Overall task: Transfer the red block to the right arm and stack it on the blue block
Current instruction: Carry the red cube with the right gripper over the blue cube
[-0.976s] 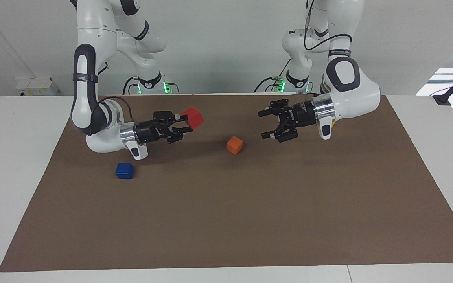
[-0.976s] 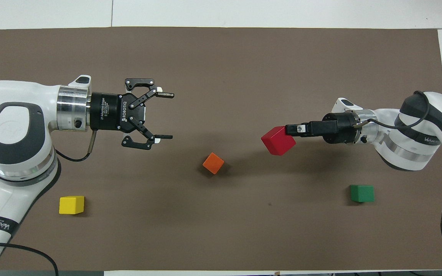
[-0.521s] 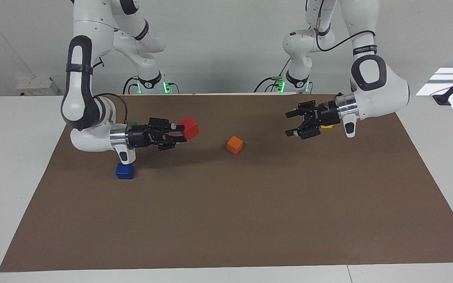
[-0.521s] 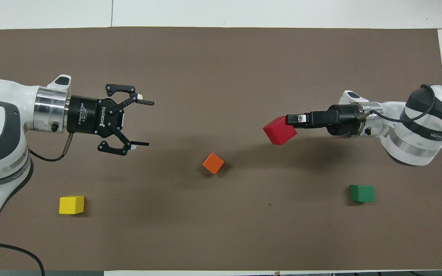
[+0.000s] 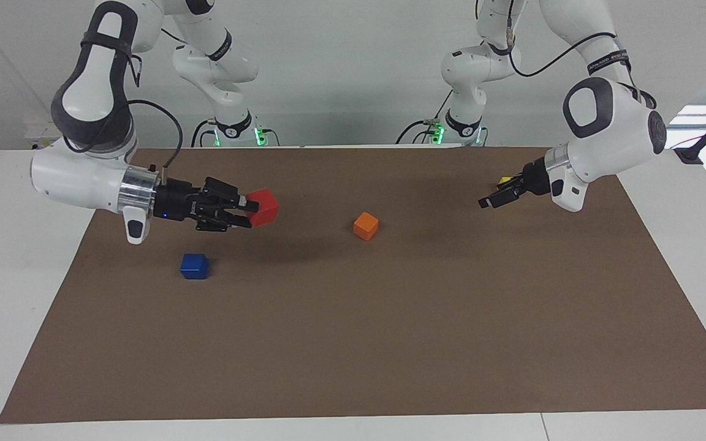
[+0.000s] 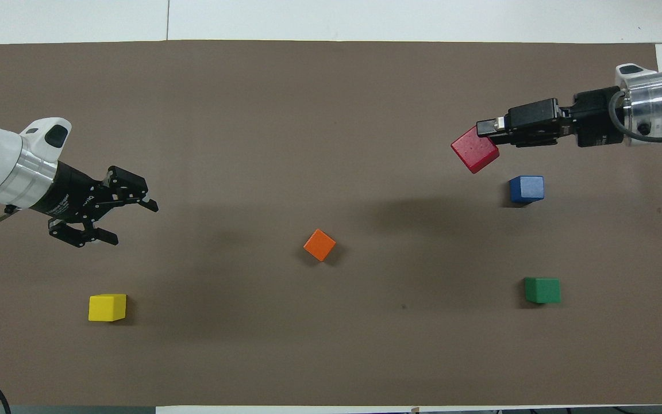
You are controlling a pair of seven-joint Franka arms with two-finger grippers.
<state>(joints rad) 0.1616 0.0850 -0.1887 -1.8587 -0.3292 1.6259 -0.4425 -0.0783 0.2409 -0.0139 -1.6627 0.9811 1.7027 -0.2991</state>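
My right gripper (image 5: 251,214) is shut on the red block (image 5: 263,207) and holds it in the air above the brown mat. In the overhead view the right gripper (image 6: 487,129) and the red block (image 6: 474,150) are beside the blue block (image 6: 526,188), not over it. The blue block (image 5: 194,266) sits on the mat toward the right arm's end. My left gripper (image 5: 486,203) is open and empty, raised over the mat toward the left arm's end; it also shows in the overhead view (image 6: 135,224).
An orange cube (image 5: 365,225) (image 6: 319,245) lies mid-mat. A green cube (image 6: 542,290) lies nearer to the robots than the blue block. A yellow cube (image 6: 107,307) (image 5: 504,180) lies toward the left arm's end, near the left gripper. The mat (image 6: 331,356) covers most of the table.
The right arm has drawn back toward its own end with the red block, uncovering the blue block in the overhead view. The left gripper has pulled back toward its end and turned.
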